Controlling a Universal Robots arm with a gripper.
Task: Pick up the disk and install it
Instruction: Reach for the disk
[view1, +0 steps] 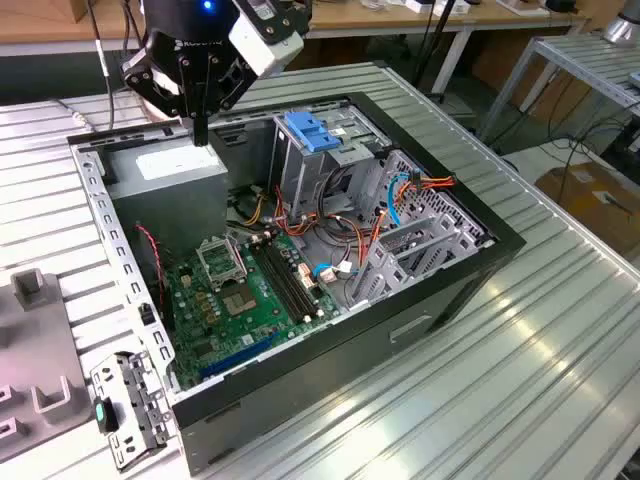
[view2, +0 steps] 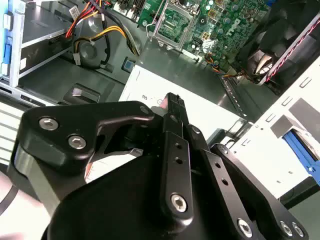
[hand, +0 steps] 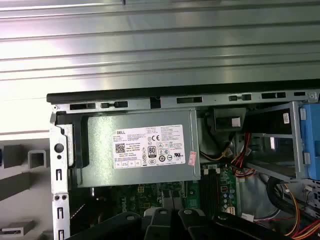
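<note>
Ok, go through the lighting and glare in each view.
Exterior view: white glare streaks the ribbed table, while the computer case is shadowed inside, beside the power supply. First wrist view: bright bands wash that table; the power supply is evenly lit. Second wrist view: the gripper looms dark against the bright white label.

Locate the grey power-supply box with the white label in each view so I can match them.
Exterior view: power-supply box at the far end of the case, on the exterior view's left, under the gripper.
Second wrist view: the box just beyond the gripper.
First wrist view: the box between case wall and motherboard.
Shared landmark: green motherboard beside it.
</note>
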